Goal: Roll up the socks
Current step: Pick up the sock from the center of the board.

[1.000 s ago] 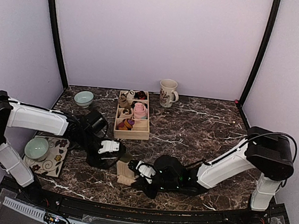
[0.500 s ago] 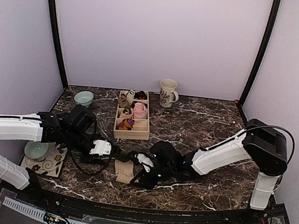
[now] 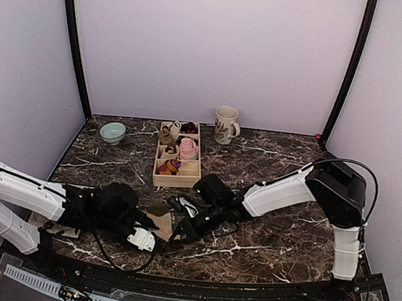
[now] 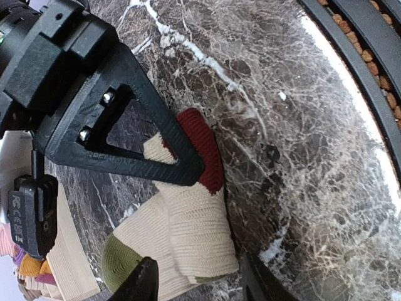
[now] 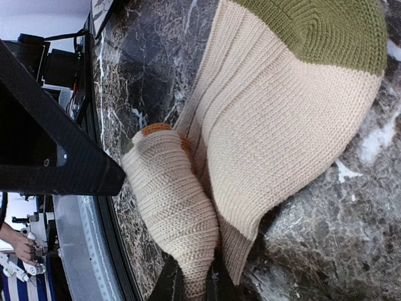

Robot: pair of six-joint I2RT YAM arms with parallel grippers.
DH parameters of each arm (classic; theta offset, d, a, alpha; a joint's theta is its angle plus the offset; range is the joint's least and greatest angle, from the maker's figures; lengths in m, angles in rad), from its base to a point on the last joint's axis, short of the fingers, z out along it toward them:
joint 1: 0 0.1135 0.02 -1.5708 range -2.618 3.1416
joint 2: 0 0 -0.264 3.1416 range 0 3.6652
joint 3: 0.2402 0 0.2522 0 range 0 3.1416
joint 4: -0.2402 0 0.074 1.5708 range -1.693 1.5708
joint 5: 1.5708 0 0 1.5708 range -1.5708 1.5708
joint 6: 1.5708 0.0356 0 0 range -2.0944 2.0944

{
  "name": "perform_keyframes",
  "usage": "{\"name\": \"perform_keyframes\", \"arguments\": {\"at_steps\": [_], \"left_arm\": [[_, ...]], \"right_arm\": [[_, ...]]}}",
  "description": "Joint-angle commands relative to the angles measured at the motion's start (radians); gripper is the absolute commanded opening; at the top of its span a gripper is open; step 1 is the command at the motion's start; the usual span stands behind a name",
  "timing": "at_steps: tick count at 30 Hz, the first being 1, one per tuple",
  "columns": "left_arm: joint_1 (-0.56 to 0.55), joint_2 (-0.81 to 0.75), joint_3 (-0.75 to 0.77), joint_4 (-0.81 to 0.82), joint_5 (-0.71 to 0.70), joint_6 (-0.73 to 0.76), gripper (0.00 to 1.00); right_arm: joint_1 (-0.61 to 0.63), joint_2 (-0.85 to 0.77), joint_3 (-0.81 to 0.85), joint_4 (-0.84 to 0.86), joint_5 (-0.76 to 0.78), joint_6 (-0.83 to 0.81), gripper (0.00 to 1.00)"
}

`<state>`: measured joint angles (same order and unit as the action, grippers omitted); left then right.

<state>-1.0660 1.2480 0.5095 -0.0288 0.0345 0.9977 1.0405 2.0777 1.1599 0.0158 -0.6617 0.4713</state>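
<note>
— Socks?
— Beige socks [image 4: 188, 226] flat on the table [image 4: 301, 157], toward its near edge.
— Pincers?
— My right pincer [image 5: 191, 283] pinches a rolled beige fold. My left pincer [image 4: 200, 282] is spread, straddling the green-patched end.

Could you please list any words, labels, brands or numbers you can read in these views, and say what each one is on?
Nothing can be read for certain.
Black clip, left wrist view: raised letters, too blurred to read.
Mug: a printed pattern, too small to tell whether it holds words.
Socks and wooden box: no text shows.
</note>
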Motion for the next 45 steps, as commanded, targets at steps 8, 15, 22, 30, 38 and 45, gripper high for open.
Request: {"name": "perform_keyframes", "arguments": {"at_steps": [8,15,22,30,38,45], "left_arm": [[-0.040,0.148,-0.004,0.068,-0.099,-0.049,0.38],[-0.040,0.218,-0.005,0.112,-0.131,-0.012,0.31],[-0.040,0.284,0.038,0.153,-0.195,-0.012,0.42],[-0.043,0.309,0.060,0.154,-0.165,0.025,0.01],[-0.050,0.354,0.076,0.096,-0.170,0.011,0.00],[-0.051,0.355,0.097,0.045,-0.136,-0.011,0.00]], "right_arm": [[0.006,0.089,-0.041,-0.231,0.069,0.112,0.00],[0.007,0.080,-0.083,-0.089,-0.030,0.180,0.00],[0.007,0.083,-0.105,-0.013,-0.090,0.207,0.00],[0.002,0.070,-0.159,0.099,-0.155,0.267,0.00],[-0.002,0.069,-0.165,0.110,-0.109,0.270,0.03],[-0.008,0.021,-0.187,0.048,-0.011,0.207,0.24]]}}
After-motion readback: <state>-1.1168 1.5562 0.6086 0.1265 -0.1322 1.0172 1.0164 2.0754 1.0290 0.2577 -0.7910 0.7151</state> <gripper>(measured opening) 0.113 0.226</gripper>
